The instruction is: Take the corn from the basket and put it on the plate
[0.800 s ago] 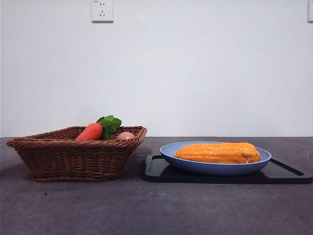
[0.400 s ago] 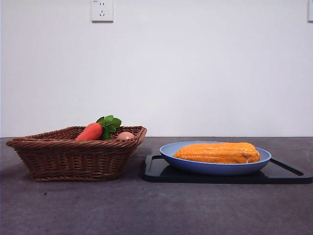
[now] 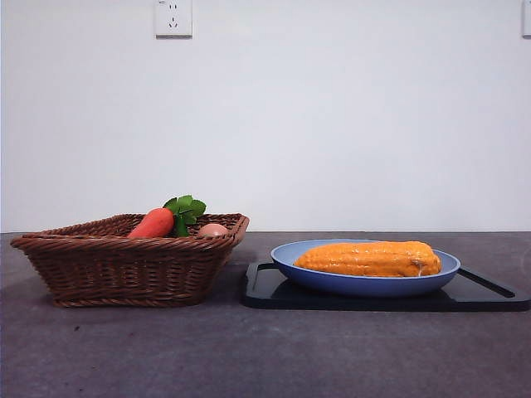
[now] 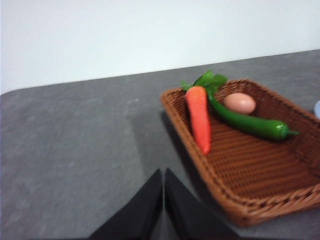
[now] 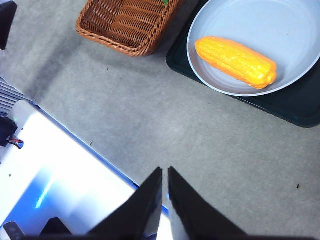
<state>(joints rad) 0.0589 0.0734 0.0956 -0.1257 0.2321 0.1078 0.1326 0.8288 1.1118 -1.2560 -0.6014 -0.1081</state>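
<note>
The orange-yellow corn (image 3: 369, 259) (image 5: 236, 62) lies on its side in the light-blue plate (image 3: 290, 265) (image 5: 300, 30), which rests on a black tray. Left of it stands the brown wicker basket (image 3: 124, 265) (image 4: 260, 200) (image 5: 125, 25). My left gripper (image 4: 163, 172) is shut with nothing in it, hanging above bare table beside the basket. High over the table's front edge, well clear of the plate, my right gripper (image 5: 165, 170) is also shut and holds nothing. Neither arm shows in the front view.
Inside the basket lie a red-orange carrot (image 4: 199, 116) (image 3: 153, 223) with green leaves, a green pepper (image 4: 247, 123) and a pinkish egg (image 4: 239, 103) (image 3: 213, 230). The black tray (image 3: 265, 290) (image 5: 280, 107) sits under the plate. A white and blue robot base (image 5: 55, 180) borders the table.
</note>
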